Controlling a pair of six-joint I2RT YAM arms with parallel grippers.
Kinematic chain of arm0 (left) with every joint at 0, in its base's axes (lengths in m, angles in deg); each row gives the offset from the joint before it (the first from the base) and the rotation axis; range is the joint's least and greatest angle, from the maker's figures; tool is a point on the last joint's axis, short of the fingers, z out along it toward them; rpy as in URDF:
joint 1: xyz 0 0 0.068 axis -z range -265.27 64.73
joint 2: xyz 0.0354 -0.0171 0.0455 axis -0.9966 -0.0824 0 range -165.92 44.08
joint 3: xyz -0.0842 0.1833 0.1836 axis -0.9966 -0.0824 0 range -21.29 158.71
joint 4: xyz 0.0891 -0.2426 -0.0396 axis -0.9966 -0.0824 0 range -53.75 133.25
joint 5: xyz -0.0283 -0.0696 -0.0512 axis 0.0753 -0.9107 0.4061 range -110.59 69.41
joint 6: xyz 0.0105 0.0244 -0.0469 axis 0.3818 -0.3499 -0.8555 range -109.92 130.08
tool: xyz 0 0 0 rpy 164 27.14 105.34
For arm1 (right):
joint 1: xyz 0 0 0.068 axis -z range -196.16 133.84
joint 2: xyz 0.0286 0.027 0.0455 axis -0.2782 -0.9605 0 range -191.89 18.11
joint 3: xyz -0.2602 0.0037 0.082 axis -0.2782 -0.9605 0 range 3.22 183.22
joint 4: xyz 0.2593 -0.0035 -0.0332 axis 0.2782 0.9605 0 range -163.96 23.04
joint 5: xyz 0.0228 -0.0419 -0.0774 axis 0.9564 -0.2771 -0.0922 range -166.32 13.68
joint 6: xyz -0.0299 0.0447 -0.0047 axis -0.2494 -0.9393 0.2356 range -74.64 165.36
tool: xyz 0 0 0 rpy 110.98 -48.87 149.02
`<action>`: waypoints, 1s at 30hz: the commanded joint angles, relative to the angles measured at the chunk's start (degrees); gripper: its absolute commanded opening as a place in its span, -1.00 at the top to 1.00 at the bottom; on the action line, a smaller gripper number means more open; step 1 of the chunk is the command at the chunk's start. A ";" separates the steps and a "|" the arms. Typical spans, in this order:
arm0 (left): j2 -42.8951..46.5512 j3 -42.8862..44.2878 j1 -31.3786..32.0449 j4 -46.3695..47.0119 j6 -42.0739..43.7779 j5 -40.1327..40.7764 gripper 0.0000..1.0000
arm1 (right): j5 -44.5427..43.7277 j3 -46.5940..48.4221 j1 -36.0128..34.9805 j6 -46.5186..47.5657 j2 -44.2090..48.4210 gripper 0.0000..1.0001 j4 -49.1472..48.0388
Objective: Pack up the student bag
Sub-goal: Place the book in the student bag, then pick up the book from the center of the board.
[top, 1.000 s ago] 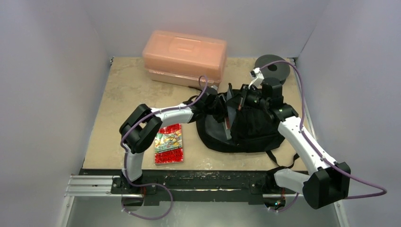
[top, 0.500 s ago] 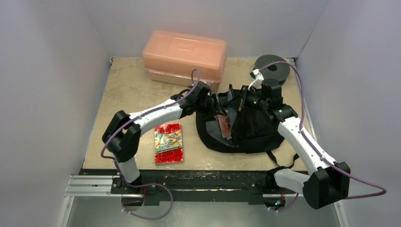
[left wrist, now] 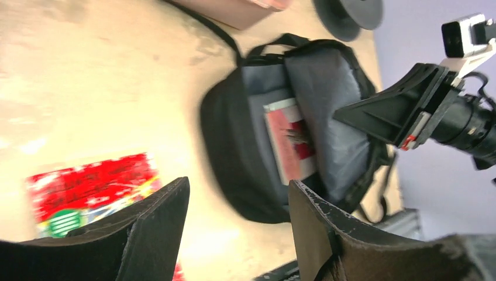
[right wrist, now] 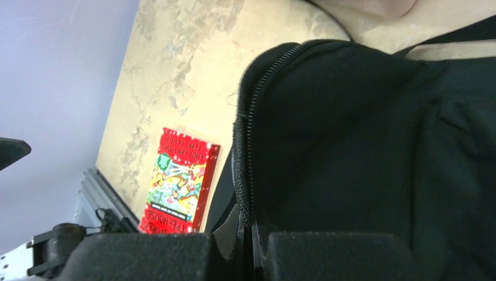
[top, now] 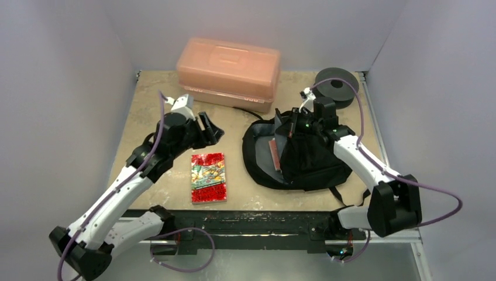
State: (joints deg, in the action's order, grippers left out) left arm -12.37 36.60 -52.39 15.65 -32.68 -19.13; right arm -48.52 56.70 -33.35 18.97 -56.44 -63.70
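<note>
Left arm has pulled back out of the student bag since a second ago and swung over to the left side of the table - before, it was reaching across into the bag's mouth. Its elbow now sits low by the front rail. Left gripper hangs over bare tabletop, between the orange-pink box at the back and the red book lying flat near the front edge. Its jaws are spread apart with nothing between them, and the left wrist view looks past both fingers to the bag with the gap clear. Right arm has barely shifted, only drawn in a little at the base. Right gripper is clamped tight on the bag's zip edge; the right wrist view shows the zip line running straight into the closed fingers, so it is pinching the upper flap and holding it lifted. The bag lies on the right half of the table, in front of the black spool and just right of the box's near corner, its mouth open toward the left with grey lining showing. A second book with a red cover sits inside the opening, resting against the lining - already there a second ago. The bag's straps trail off toward the near right edge. Box lid closed. The book on the table lies well apart from the bag.
</note>
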 commanded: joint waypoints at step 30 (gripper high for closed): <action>10.83 -17.69 -1.71 -14.21 -4.47 20.23 -0.55 | -13.66 13.45 -23.00 4.33 -15.45 -0.50 -1.53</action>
State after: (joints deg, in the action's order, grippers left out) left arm 0.79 19.29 -53.31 4.42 -32.84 -4.93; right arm -61.57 67.30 -52.54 22.16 -72.00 -63.46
